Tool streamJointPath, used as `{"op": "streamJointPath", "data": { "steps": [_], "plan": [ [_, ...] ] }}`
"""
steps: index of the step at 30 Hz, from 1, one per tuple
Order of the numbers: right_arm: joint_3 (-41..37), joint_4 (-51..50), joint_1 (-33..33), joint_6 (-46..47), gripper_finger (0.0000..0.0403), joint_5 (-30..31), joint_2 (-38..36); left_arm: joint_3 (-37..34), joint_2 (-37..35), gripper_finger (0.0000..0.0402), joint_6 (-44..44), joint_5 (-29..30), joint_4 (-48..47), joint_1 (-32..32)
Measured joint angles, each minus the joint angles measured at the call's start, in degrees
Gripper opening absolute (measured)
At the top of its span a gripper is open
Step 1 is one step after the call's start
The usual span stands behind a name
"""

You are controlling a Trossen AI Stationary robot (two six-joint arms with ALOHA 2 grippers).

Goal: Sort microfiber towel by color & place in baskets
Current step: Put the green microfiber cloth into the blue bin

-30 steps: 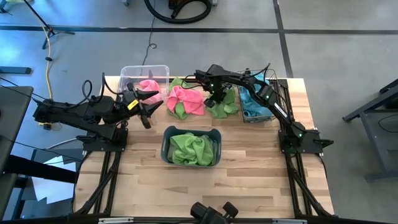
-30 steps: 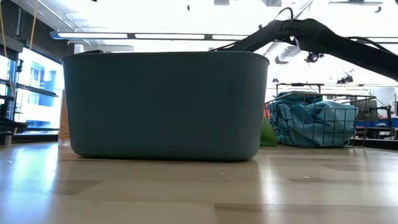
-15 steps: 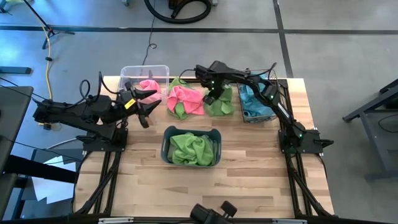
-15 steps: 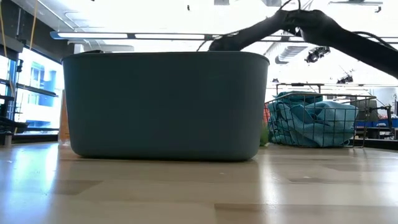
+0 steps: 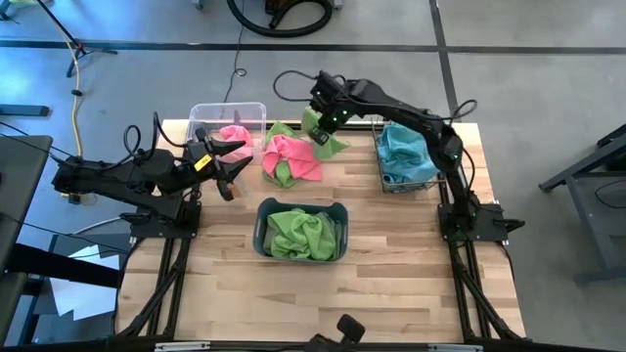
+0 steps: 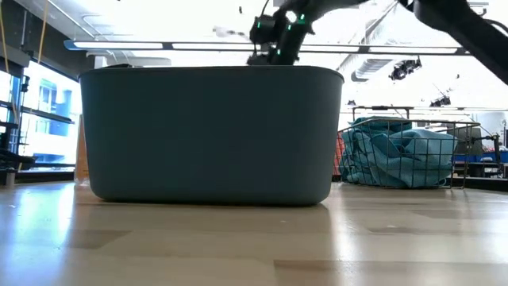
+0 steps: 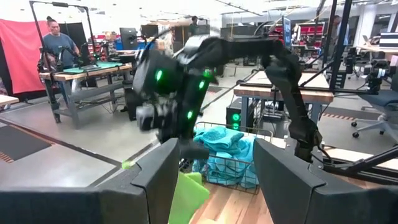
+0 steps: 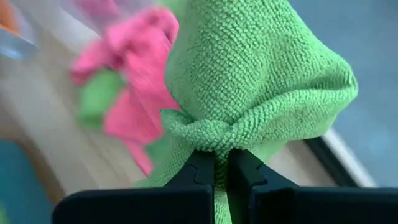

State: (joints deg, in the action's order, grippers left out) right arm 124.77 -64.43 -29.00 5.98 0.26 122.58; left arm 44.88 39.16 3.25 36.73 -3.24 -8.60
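Observation:
My right gripper hovers above the table's far edge, shut on a green towel that also fills the right wrist view. A pile of pink and green towels lies on the table beside the clear bin, which holds a pink towel. The grey-blue tub contains green towels. Blue towels fill the dark wire basket. My left gripper waits open by the clear bin. My right gripper pinches a bunched fold of the green towel between its two fingers, several layers gathered together. The fingers come from above. The towel is lifted clear of the table and hangs slack below the gripper.
In the low view the grey-blue tub blocks most of the table, with the wire basket to its right. Bare wood lies along the near half of the table. A person stands in the room beyond.
My right gripper has risen and moved toward the table's far edge, staying shut on the green towel. The towel has been pulled up off the table beside the wire basket and now hangs lifted clear. The pink and green pile has stayed in place.

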Motion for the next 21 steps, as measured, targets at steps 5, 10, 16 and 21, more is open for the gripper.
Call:
{"op": "streamJointPath", "data": {
  "steps": [5,10,16,21],
  "plan": [
    [0.0,6.06,1.65,-4.72,0.0,-2.47,-4.48,0.0,0.0,0.0193,-0.15,0.02,0.02,0.02],
    [0.0,7.3,2.56,-6.5,0.0,-3.82,-6.8,0.0,0.07,0.0193,-0.11,0.04,-0.01,0.02],
    [-0.01,7.51,2.97,-8.49,0.0,-3.72,-7.9,0.0,0.04,0.0193,-0.15,0.04,0.01,0.01],
    [-0.02,8.0,3.96,-11.06,0.0,-5.02,-8.85,0.0,0.04,0.0193,-0.2,0.22,0.02,0.01]
  ]
}}
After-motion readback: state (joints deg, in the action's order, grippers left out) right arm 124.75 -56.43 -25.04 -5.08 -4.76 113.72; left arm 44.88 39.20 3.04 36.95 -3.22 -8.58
